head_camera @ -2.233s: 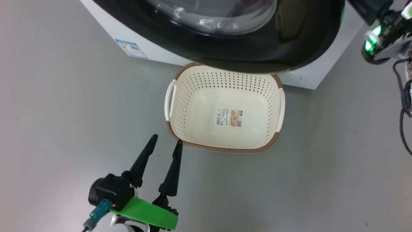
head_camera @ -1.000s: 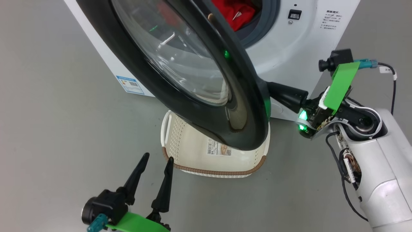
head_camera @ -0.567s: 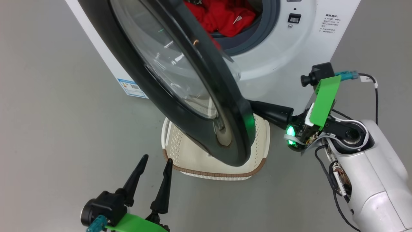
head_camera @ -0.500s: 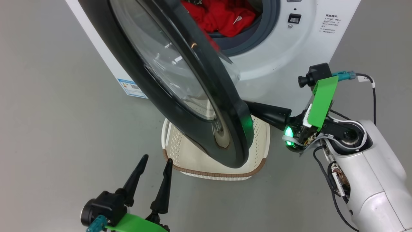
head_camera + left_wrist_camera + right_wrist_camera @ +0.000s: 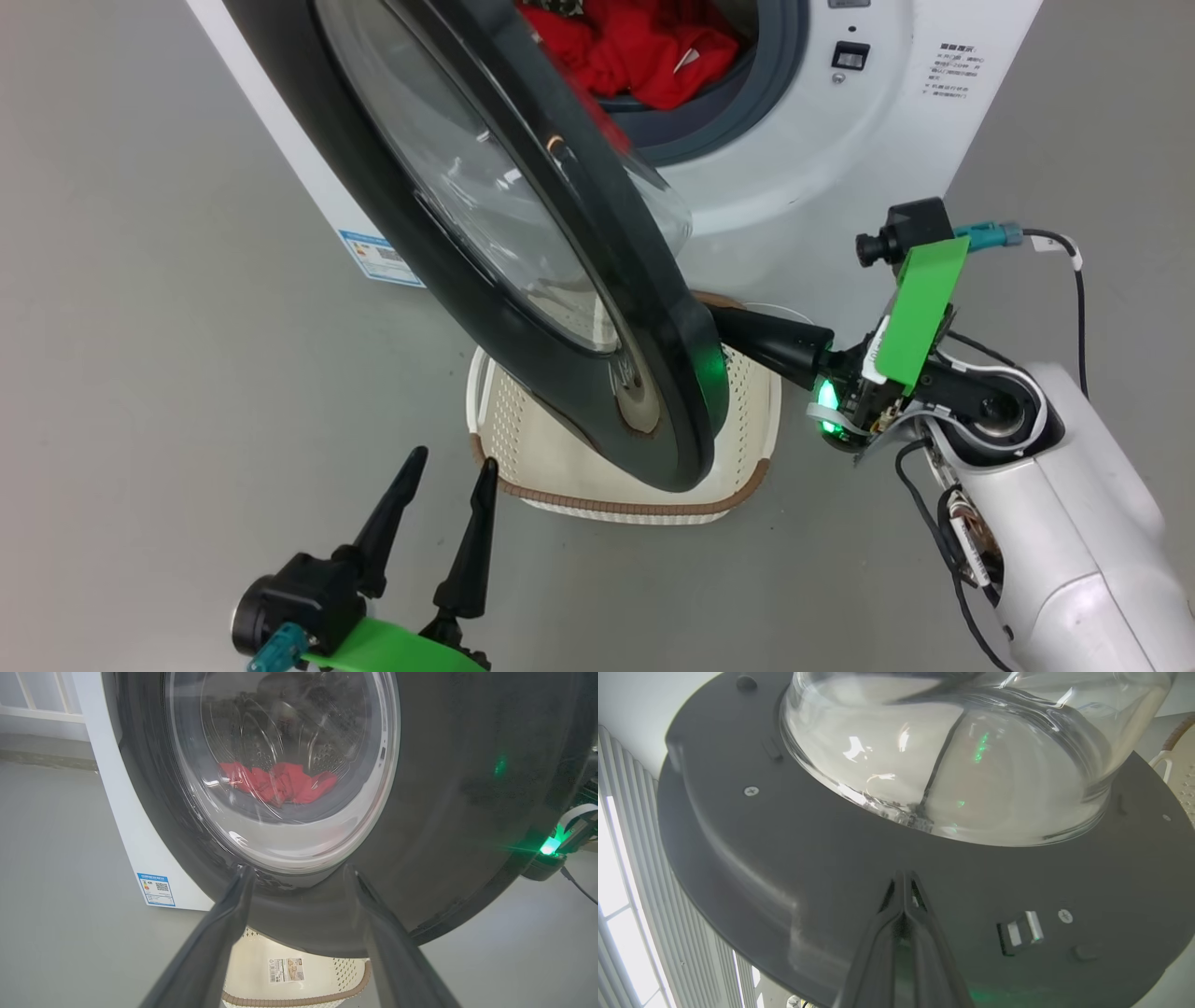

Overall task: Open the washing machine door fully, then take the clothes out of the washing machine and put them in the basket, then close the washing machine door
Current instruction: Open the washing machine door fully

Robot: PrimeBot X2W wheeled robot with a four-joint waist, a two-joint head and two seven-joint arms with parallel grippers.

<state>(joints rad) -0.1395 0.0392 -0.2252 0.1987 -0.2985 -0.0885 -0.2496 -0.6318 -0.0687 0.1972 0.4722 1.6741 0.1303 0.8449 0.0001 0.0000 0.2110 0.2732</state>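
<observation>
The washing machine door [image 5: 523,280], black-rimmed with a glass bowl, stands partly open and hangs over the basket [image 5: 607,505]. Red clothes [image 5: 644,47] lie in the drum of the white washing machine [image 5: 840,140]. My right gripper [image 5: 724,322] is shut, and its tips rest against the door's inner face [image 5: 831,858] just below the glass bowl [image 5: 971,765]. The right gripper [image 5: 904,875] holds nothing. My left gripper [image 5: 451,462] is open at the lower left, near the basket's front corner. In the left wrist view the left gripper [image 5: 296,870] faces the door's outer side [image 5: 444,788], with the clothes [image 5: 280,781] seen through the glass and the basket [image 5: 289,970] below.
Grey floor surrounds the machine. A blue label [image 5: 378,257] sits low on the machine's front. The latch socket [image 5: 850,56] is on the machine's right side. My white right forearm [image 5: 1055,523] reaches in from the lower right. Window blinds [image 5: 626,882] show beyond the door.
The door has swung further open, away from the machine's front, with my shut right gripper moving along against its inner face. The head camera shifted. The left gripper has barely moved.
</observation>
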